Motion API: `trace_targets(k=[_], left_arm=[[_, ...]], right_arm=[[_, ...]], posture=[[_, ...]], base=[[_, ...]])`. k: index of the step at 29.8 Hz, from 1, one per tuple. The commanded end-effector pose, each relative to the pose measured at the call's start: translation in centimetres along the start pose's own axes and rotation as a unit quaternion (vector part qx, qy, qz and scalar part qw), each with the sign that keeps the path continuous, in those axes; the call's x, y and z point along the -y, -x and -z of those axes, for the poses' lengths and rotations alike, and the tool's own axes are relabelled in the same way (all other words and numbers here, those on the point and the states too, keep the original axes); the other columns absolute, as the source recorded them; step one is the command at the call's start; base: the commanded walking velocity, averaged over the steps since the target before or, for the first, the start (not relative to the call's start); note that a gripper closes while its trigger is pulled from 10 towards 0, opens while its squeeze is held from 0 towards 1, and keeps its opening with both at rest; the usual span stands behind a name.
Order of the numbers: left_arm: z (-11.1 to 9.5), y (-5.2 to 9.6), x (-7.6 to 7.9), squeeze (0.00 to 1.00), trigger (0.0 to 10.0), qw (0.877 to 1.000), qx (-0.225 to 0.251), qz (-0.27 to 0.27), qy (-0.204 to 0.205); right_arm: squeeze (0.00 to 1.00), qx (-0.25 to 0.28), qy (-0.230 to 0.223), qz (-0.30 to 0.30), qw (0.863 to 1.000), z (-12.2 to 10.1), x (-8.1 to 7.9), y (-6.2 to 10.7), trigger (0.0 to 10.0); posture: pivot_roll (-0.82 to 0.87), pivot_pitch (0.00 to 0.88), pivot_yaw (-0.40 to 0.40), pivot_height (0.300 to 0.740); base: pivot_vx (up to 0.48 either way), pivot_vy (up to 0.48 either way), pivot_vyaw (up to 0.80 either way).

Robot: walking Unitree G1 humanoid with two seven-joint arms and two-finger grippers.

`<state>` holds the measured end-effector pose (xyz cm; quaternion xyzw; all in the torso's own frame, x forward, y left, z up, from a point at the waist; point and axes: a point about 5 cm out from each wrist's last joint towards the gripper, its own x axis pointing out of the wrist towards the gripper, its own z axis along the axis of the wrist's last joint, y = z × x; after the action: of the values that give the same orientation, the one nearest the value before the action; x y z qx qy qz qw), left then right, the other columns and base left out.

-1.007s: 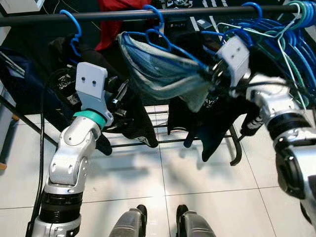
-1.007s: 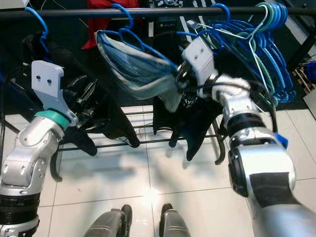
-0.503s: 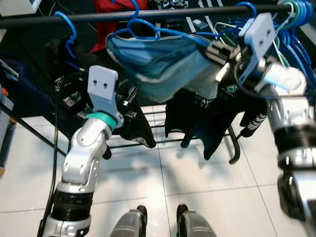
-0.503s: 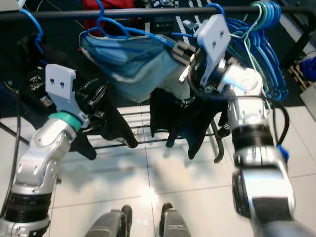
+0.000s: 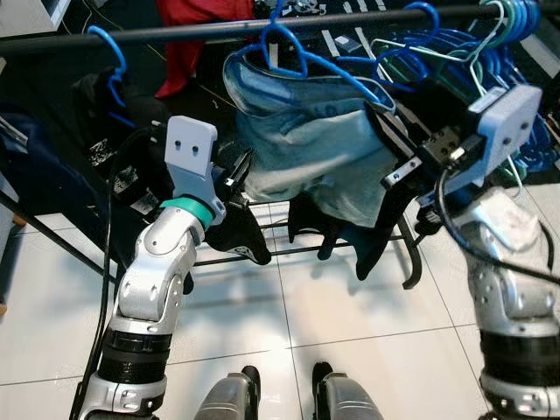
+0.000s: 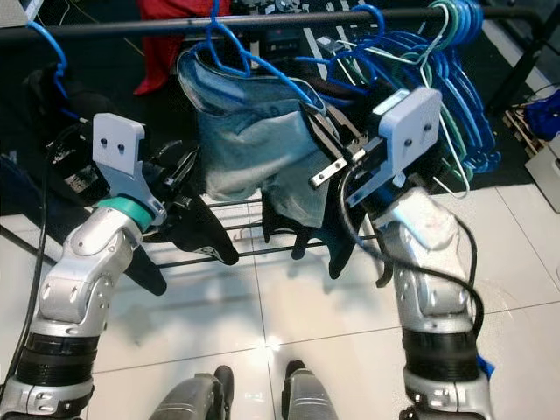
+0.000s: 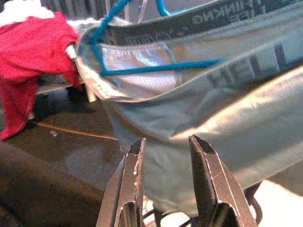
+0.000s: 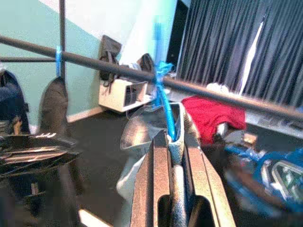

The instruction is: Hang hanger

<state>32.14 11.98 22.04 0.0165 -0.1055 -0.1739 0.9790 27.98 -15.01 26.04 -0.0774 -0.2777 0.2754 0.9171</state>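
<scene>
Blue plastic makes up the hanger (image 5: 302,61), and a pale blue-grey garment (image 5: 319,157) is draped on it. The right gripper (image 8: 173,142) is clenched on the hanger's right end, with cloth pinched in too. From this gripper the hanger's long bar runs up toward 10 o'clock, and its hook sits right at the dark rail (image 5: 219,28), up at 12 o'clock; I cannot tell if the hook is truly over the rail. The left gripper (image 7: 165,144) is released, fingers apart, just left of the cloth and touching nothing. I think the right arm is the nearer one for the next move. On the rail there is open room at 9 o'clock, before another blue hanger (image 5: 114,61). At 3 o'clock a thick bunch of hangers (image 5: 490,44) crowds the rail.
</scene>
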Motion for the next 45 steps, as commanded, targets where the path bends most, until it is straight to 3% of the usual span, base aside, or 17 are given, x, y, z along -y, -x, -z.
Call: trace_targets(k=[1,5,12,15,17,22,24,28,32,36,38,40,42,43,45], left_arm=[[0.5,0.1,0.0,0.00,10.0,1.000,-0.008,0.004,0.004],[0.3,0.0,-0.4,0.00,10.0,1.000,-0.005,0.000,0.007],[-0.3,-0.2,-1.2,0.00,10.0,1.000,0.002,-0.008,0.016],[-0.2,-0.1,-1.4,0.00,10.0,1.000,0.001,-0.009,0.018],[0.0,0.1,-1.5,0.00,10.0,1.000,-0.002,-0.008,0.022],[0.1,0.0,-1.2,0.00,10.0,1.000,-0.003,-0.002,0.024],[0.0,-0.2,-1.1,0.00,10.0,1.000,-0.001,0.004,0.026],[0.0,-0.4,-1.1,0.00,10.0,1.000,0.000,0.006,0.026],[-0.1,-0.7,-1.2,0.00,10.0,1.000,0.000,0.011,0.025],[-0.1,-0.8,-1.3,0.00,10.0,1.000,0.000,0.020,0.023],[-0.3,-0.9,-1.7,0.00,10.0,0.999,0.000,0.028,0.029],[-0.3,-0.9,-1.7,0.00,10.0,0.999,0.000,0.028,0.029],[-1.2,-1.4,-2.9,0.00,10.0,0.998,0.008,0.043,0.045],[-1.2,-1.4,-2.9,0.00,10.0,0.998,0.008,0.043,0.045],[-2.3,-1.7,-4.1,0.00,10.0,0.996,0.022,0.069,0.051]], right_arm=[[0.00,-0.014,0.013,0.009,1.000,0.2,-0.8,0.5,10.0],[0.00,-0.058,0.016,0.035,0.998,2.8,-3.1,2.1,10.0],[0.00,-0.091,0.040,0.095,0.991,4.8,-4.5,2.8,10.0],[0.00,-0.092,0.053,0.115,0.988,4.8,-4.4,2.8,10.0],[0.00,-0.085,0.099,0.118,0.984,4.4,-4.9,2.4,10.0],[0.00,-0.069,0.107,0.107,0.986,3.7,-6.2,2.0,10.0],[0.00,-0.066,0.106,0.075,0.989,3.1,-7.1,2.1,10.0],[0.00,-0.066,0.112,0.063,0.990,2.8,-7.2,2.3,10.0],[0.00,-0.077,0.151,0.052,0.984,2.0,-6.4,3.5,10.0],[0.00,-0.102,0.127,0.058,0.985,1.3,-5.4,4.9,10.0],[0.00,-0.102,0.064,0.033,0.992,-1.0,-3.9,5.9,10.0],[0.00,-0.102,0.064,0.033,0.992,-1.0,-3.9,5.9,10.0],[0.00,-0.066,0.077,0.032,0.994,-5.1,-0.5,6.3,10.0],[0.00,-0.066,0.077,0.032,0.994,-5.1,-0.5,6.3,10.0],[0.00,-0.031,0.097,0.020,0.995,-8.2,1.1,6.7,10.0]], posture=[[-0.12,0.138,0.102,0.740],[-0.12,0.137,0.107,0.740],[-0.12,0.127,0.106,0.740],[-0.12,0.127,0.106,0.740],[-0.12,0.123,0.106,0.740],[-0.13,0.122,0.105,0.740],[-0.13,0.123,0.105,0.740],[-0.14,0.123,0.106,0.740],[-0.15,0.125,0.108,0.740],[-0.16,0.128,0.114,0.740],[-0.18,0.136,0.141,0.740],[-0.18,0.136,0.141,0.740],[-0.19,0.133,0.160,0.740],[-0.19,0.133,0.160,0.740],[-0.19,0.129,0.168,0.740]], base=[[0.000,0.000,0.00],[0.000,0.000,0.00],[0.000,0.000,0.00],[0.000,0.000,0.00],[0.000,0.000,0.00],[0.000,0.000,0.00],[0.000,0.000,0.00],[0.000,0.000,0.00],[0.000,0.000,0.00],[0.000,0.000,0.00],[0.000,0.000,0.00],[0.000,0.000,0.00],[0.000,0.000,0.00],[0.000,0.000,0.00],[0.000,0.000,0.00]])
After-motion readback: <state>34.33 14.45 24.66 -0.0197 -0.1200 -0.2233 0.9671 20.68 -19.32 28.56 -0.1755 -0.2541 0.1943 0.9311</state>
